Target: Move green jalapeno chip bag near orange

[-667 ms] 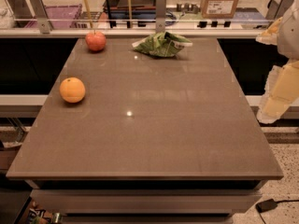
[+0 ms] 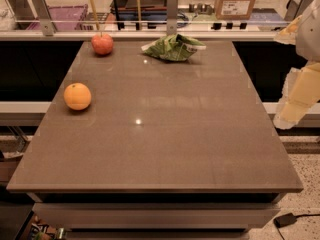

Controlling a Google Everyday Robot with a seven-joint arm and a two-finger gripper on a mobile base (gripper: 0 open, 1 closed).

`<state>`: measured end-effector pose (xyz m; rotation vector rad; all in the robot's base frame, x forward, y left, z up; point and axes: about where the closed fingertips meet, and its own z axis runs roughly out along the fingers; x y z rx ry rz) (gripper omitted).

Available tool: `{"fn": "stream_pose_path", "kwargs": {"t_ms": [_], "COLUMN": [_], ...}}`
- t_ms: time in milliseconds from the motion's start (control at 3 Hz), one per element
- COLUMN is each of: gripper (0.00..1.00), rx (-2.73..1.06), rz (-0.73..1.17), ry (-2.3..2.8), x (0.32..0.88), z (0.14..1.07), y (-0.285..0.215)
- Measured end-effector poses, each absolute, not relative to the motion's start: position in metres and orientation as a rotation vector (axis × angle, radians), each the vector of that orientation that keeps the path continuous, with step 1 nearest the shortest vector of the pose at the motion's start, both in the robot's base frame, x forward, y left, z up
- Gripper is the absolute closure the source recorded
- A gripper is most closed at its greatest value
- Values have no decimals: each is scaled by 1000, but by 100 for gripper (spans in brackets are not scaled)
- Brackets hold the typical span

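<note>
Camera view gives me the green jalapeno chip bag (image 2: 173, 48) lying crumpled at the far edge of the desk (image 2: 165, 149), slightly right of centre: a wrinkly green foil pack with pale edges and markings. The orange (image 2: 77, 96) sits near the desk's left edge, well apart from the bag. My arm (image 2: 306, 81) shows as pale segments beyond the desk's right side, and the end effector (image 2: 289, 115) hangs low there, off the surface; I cannot tell whether it is open or closed. A red apple (image 2: 102, 44) rests at the far left corner, beyond the orange. A cardboard box (image 2: 237, 1) stands behind the desk.
</note>
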<state>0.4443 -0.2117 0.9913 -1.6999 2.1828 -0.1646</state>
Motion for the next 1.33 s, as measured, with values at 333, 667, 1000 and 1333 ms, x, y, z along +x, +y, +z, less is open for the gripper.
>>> {"fn": "stream_pose_path", "kwargs": {"t_ms": [333,667,1000,1333], "gripper": [0,0,0,0], "rx": [-1693,-1684,-1691,-1710], "rz": [-189,-191,-179,-162], "ry": [2132,2065,1987,1903], "x": [464,493,525,559], "z": [991,989,987,987], "y": [-207,-200,-190,-178]}}
